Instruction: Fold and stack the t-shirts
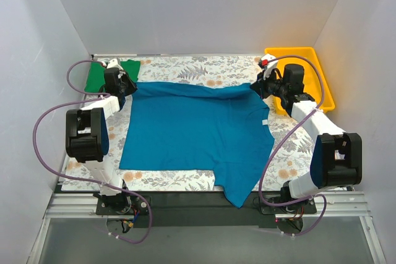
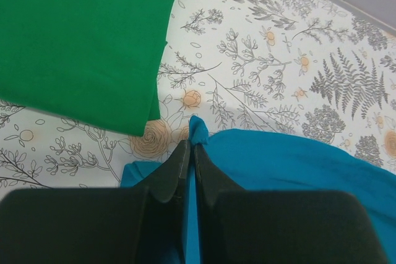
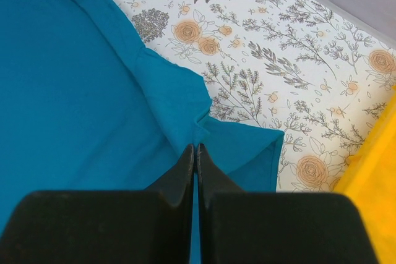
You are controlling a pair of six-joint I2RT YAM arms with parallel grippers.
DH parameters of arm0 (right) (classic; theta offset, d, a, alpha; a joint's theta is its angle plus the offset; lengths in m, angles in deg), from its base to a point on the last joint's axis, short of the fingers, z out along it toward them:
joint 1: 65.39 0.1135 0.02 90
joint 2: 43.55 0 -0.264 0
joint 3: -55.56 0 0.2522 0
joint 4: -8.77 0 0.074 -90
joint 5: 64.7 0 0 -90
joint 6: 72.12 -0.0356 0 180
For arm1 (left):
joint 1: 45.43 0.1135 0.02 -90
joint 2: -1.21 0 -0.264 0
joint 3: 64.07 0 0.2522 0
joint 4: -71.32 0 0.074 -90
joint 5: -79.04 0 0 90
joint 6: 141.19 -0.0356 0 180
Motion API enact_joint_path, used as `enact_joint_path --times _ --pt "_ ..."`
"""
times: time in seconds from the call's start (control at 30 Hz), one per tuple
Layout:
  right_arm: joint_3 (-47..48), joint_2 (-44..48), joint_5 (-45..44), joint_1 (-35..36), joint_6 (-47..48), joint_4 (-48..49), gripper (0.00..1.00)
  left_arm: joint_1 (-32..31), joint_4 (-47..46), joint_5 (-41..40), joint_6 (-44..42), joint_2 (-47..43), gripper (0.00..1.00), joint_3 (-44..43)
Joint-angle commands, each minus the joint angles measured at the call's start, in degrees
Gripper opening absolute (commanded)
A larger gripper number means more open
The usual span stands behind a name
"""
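At the near edge of the flower-printed tabletop point(image 1: 185, 66), by the arm bases, one part of the teal t-shirt point(image 1: 192, 128) droops over the rim toward the rail. Two purple cables point(image 1: 43, 115), one per arm, loop out beside the arms, clear of the cloth. Farther in, the teal t-shirt lies spread across the middle of the table between the two arms, mostly flat, its far edge pulled into a line from one gripper to the other.

At the far left end of that edge, the left gripper point(image 1: 127, 88) has its jaws pressed together on a small peak of teal cloth that pokes up past the tips. At the far right end, the right gripper point(image 1: 257, 88) is likewise closed, pinching a fold of the same shirt.

Beyond the left gripper, in the far left corner, one green t-shirt point(image 1: 96, 75) lies folded flat, just apart from the teal one. Beyond the right gripper, one yellow tray point(image 1: 309, 69) sits in the far right corner, near the teal corner without touching it.

Two shirts, one tray, two grippers.
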Motion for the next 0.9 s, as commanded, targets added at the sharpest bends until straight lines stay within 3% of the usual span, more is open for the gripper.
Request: enact_joint_path --times 0.0,0.87 --pt "-0.9 1.4 1.0 -0.4 0.3 1.8 0.01 0.4 -1.5 -1.1 -2.4 0.4 0.00 -2.3" --pt "-9.2 9.3 0.4 -0.4 1.4 1.6 0.01 0.4 -5.0 -4.4 -3.9 0.3 0.00 0.5"
